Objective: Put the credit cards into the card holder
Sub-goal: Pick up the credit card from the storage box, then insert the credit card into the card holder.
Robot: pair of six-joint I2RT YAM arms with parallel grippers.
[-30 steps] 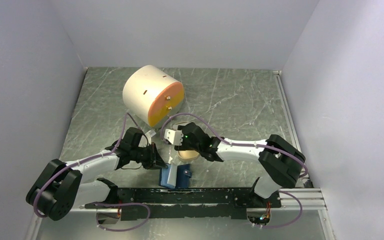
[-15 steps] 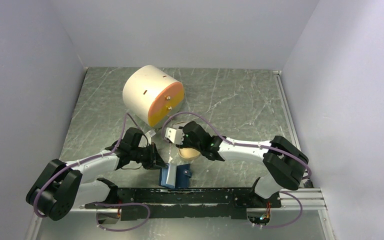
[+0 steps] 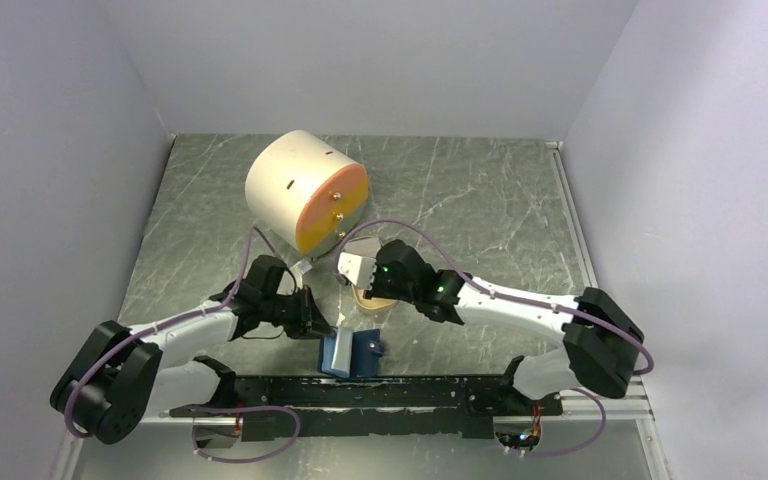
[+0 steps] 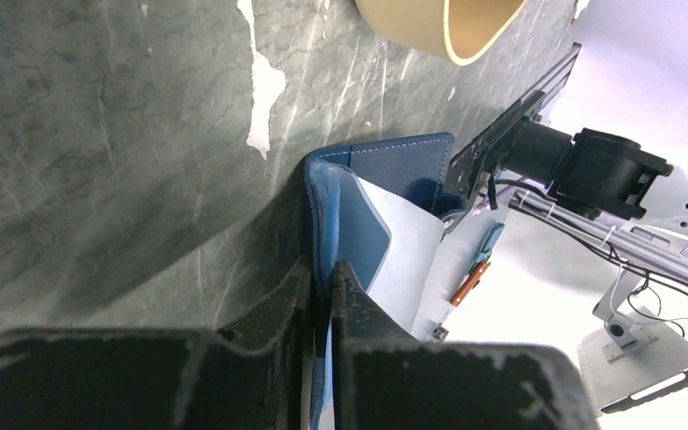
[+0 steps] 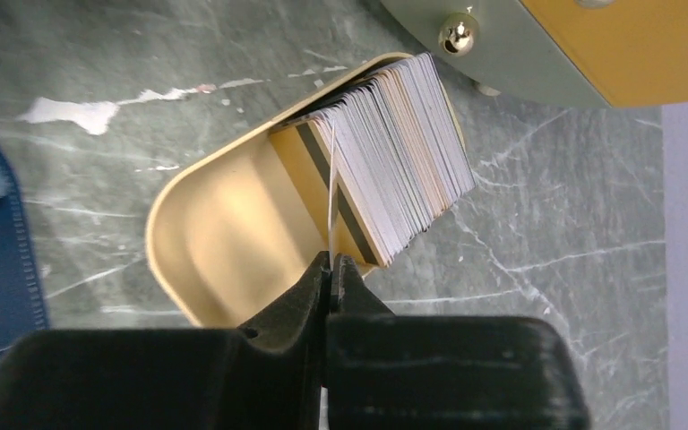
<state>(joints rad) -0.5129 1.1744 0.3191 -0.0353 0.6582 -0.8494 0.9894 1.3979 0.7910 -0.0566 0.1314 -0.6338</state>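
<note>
The credit cards [image 5: 408, 152] stand as a tight whitish stack on edge in a tan oval dish [image 5: 210, 242]. My right gripper [image 5: 331, 262] is shut on one thin card [image 5: 331, 202] at the near side of that stack. The card holder [image 4: 358, 219], dark blue with a lighter blue inside, stands open on the table, a white sheet showing in it. My left gripper [image 4: 323, 269] is shut on its upright flap. In the top view the card holder [image 3: 348, 352] sits near the front edge, left gripper [image 3: 315, 318] beside it, right gripper [image 3: 360, 282] over the dish [image 3: 375, 303].
A big cream cylinder [image 3: 305, 190] with an orange face lies behind the dish; its brass knob [image 5: 457, 34] is close above the cards. A black rail [image 3: 380, 392] runs along the near edge. Grey walls enclose the marbled table.
My right gripper has closed from wide open onto one card, and its arm has shifted a little right. The left arm and the card holder have not moved.
</note>
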